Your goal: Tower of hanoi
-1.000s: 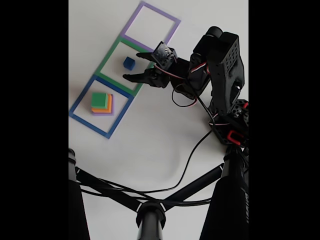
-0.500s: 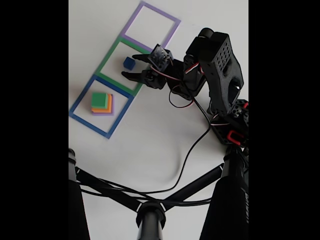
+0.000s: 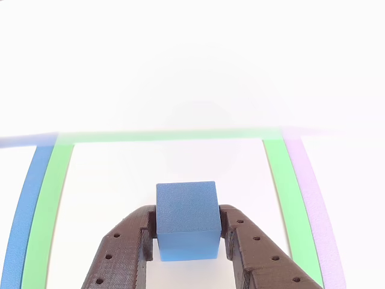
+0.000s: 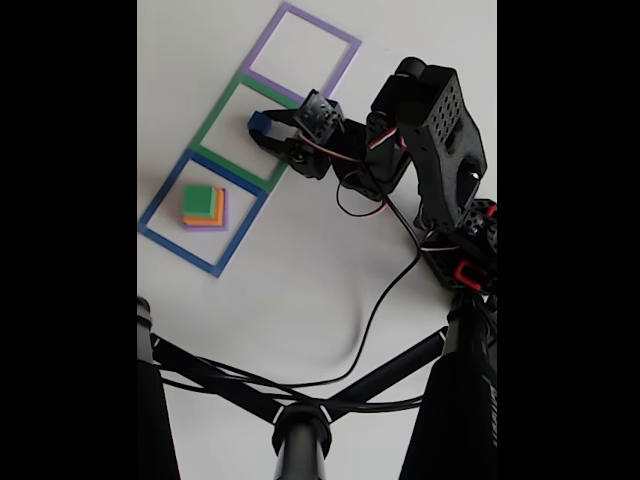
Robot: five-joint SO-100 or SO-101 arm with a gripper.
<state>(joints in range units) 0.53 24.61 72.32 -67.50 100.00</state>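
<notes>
- In the other view I see my gripper [image 3: 187, 232] closed on the blue cube [image 3: 186, 208], one dark finger [image 3: 129, 250] pressed to each side face.
- In the fixed view, the blue cube [image 4: 260, 123] sits inside the green square outline [image 4: 213, 120], the middle one of three outlines on the white table [image 4: 300, 290].
- To the near left, in the blue square outline [image 4: 160, 200], I see the stack [image 4: 203, 207]: green cube on top, orange below it, purple at the bottom.
- The purple square outline [image 4: 345, 45] lies farthest away.
</notes>
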